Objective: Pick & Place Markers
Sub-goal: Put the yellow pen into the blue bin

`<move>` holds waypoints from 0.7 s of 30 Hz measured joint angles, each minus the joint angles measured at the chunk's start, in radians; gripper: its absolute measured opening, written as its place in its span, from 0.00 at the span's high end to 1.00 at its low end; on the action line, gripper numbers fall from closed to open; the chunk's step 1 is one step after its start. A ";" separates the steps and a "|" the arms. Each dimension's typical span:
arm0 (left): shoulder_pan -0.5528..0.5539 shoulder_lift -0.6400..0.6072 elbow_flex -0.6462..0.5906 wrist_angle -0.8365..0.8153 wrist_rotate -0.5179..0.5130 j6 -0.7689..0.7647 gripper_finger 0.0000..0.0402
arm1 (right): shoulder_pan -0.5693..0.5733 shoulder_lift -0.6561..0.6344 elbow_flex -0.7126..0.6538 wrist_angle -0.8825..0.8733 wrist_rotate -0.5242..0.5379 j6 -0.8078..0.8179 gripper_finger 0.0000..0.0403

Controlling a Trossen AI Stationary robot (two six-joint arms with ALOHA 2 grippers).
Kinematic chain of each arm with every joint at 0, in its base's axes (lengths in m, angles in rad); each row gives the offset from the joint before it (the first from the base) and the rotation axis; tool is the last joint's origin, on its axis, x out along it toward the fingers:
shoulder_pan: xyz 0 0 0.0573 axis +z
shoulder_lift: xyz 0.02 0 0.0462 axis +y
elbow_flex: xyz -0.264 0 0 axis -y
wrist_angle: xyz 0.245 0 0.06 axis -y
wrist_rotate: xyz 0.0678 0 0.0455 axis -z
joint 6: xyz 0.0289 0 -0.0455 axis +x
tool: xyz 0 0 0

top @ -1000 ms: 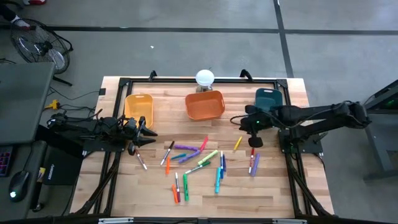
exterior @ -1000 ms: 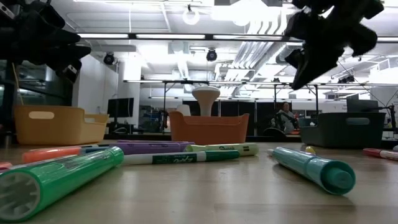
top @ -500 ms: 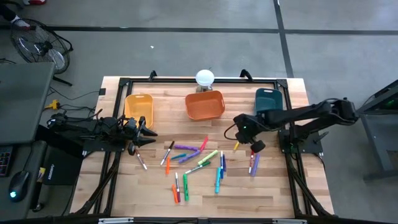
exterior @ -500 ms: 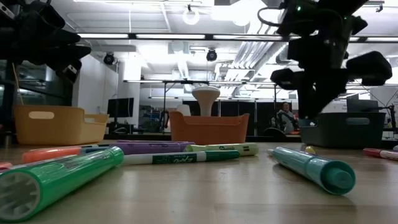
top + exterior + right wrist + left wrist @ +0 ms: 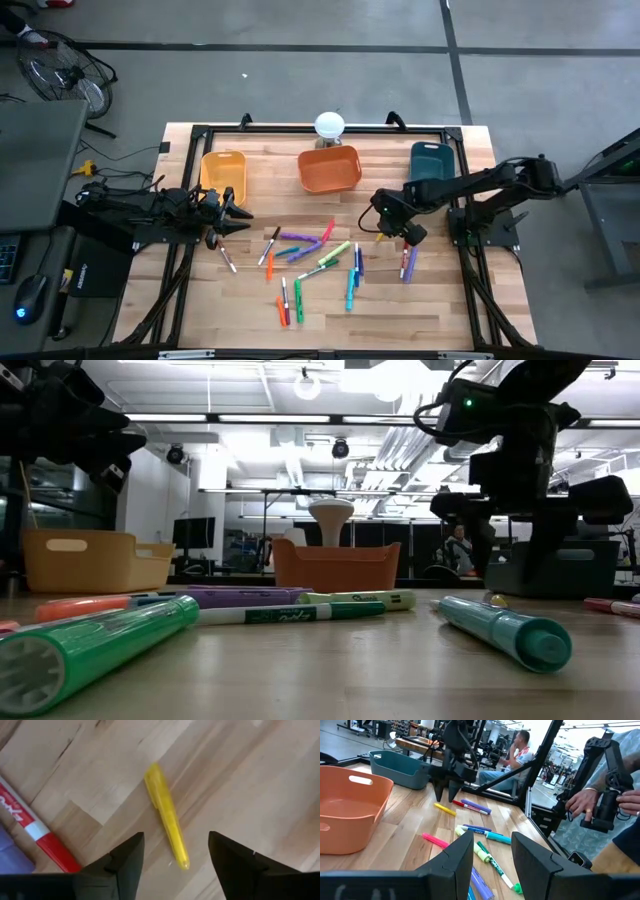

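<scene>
The right gripper (image 5: 172, 857) is hovering with fingers spread over the yellow marker (image 5: 166, 815), which is lying flat on bare wood, slanting between the teal bin (image 5: 432, 160) and the marker cluster (image 5: 310, 250), a red marker (image 5: 42, 837) nearby. The left gripper (image 5: 232, 213) is waiting part-open beside the yellow bin (image 5: 222, 172).

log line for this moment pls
step: reach | right gripper: open above yellow marker, no contact | left gripper: open, waiting by yellow bin
</scene>
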 joint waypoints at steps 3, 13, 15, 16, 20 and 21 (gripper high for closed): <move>0.000 0.000 0.000 0.000 0.000 0.000 0.67 | 0.007 0.016 0.000 0.000 -0.003 -0.045 0.45; 0.000 0.000 0.000 0.000 0.000 0.000 0.67 | 0.007 0.106 0.002 0.071 0.015 -0.063 0.49; 0.000 0.000 0.000 0.000 0.000 0.000 0.67 | 0.007 0.120 0.003 0.073 0.006 -0.064 0.50; 0.000 0.000 0.000 0.000 0.000 0.000 0.67 | 0.007 0.129 0.005 0.071 0.002 -0.064 0.50; 0.000 0.000 0.000 0.000 0.000 0.000 0.67 | 0.006 0.154 0.006 0.065 -0.026 -0.064 0.53; 0.000 0.000 0.000 0.000 0.000 0.000 0.67 | 0.006 0.159 0.006 0.064 -0.031 -0.064 0.54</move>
